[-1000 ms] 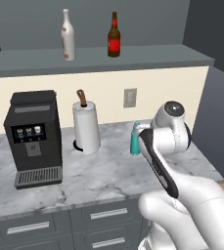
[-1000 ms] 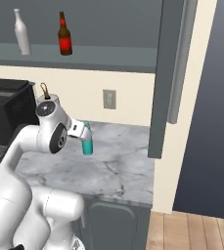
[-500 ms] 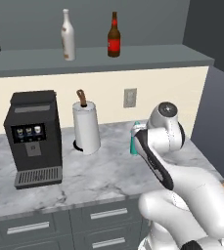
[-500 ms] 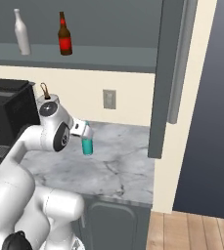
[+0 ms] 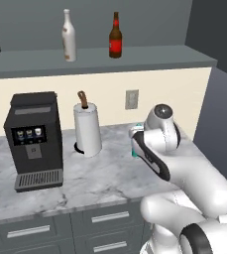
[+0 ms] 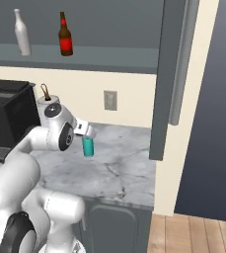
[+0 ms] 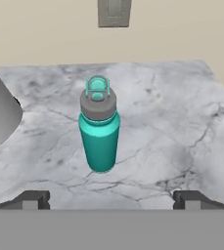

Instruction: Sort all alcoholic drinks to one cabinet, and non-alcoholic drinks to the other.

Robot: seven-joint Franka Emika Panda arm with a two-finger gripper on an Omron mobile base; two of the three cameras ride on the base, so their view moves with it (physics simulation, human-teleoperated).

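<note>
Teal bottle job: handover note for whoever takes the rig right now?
Claw: open, empty, lined up on the teal bottle, not touching it.
Teal bottle: upright on the marble counter, below the wall outlet, with the paper-towel roll off to one side.
Cream-white bottle and brown bottle: both upright on the open cabinet shelf, apart from each other.
Done: both alcoholic bottles sit together in one cabinet.
Left: close in, grasp the teal bottle, move it to the other cabinet. I can't spot the soda can from here, so find it first.
</note>
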